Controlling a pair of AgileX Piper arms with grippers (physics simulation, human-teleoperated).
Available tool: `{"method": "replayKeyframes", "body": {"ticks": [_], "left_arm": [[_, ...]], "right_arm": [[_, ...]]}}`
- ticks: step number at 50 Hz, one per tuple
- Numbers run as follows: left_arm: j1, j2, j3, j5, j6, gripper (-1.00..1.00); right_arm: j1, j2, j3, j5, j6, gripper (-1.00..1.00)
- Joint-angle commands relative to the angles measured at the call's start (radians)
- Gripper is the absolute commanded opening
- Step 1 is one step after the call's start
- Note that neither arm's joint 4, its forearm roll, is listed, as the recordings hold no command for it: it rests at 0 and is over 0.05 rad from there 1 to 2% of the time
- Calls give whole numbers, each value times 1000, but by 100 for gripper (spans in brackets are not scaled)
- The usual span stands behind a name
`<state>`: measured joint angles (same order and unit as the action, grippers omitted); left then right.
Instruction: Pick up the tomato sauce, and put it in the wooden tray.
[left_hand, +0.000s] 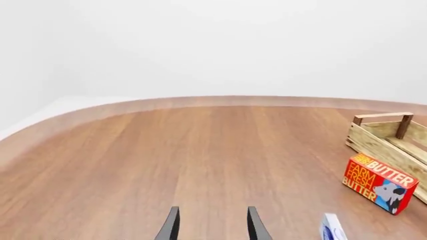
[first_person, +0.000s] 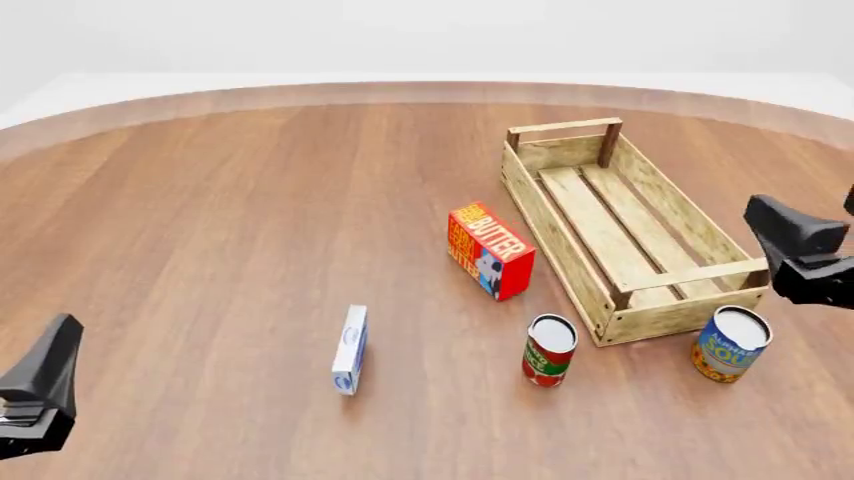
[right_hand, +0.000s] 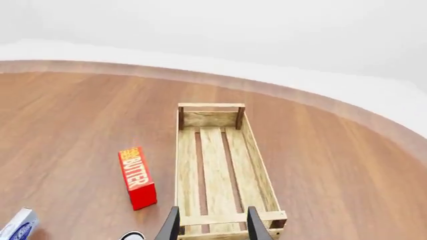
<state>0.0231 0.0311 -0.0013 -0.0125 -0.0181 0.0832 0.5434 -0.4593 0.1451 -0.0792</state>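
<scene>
Tomato sauce (first_person: 549, 350) upright just near-left of wooden tray (first_person: 603, 180), rigid smooth tin (likely slippery), grab mid-label; left gripper (left_hand: 212, 225) and right gripper (right_hand: 212, 225) open, empty

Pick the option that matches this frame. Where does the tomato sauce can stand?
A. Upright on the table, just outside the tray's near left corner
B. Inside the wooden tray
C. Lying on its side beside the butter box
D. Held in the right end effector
A. The tomato sauce stands upright on the table by the near left corner of the wooden tray, whose slatted floor holds nothing, and neither end effector holds it.
</scene>
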Motion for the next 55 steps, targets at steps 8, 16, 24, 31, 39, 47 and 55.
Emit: {"method": "replayKeyframes", "body": {"ticks": [8,16,24,31,39,47,55], "left_arm": [[10,13,1,-8,-5,100],[13,21,0,-14,-11,100],[14,22,0,-15,-15,100],[14,17,-1,-11,-16,100],[14,16,-1,-12,-13,100],[12,6,-2,-4,-10,100],[12,-17,-5,13,-5,100]], "right_arm": [[113,261,-219,160,-29,100],[162,336,-267,211,-13,100],[190,369,-274,235,-5,100],[216,381,-268,261,-1,100],[242,382,-245,272,13,100],[258,386,-246,301,15,100],[292,445,-224,283,31,100]]}}
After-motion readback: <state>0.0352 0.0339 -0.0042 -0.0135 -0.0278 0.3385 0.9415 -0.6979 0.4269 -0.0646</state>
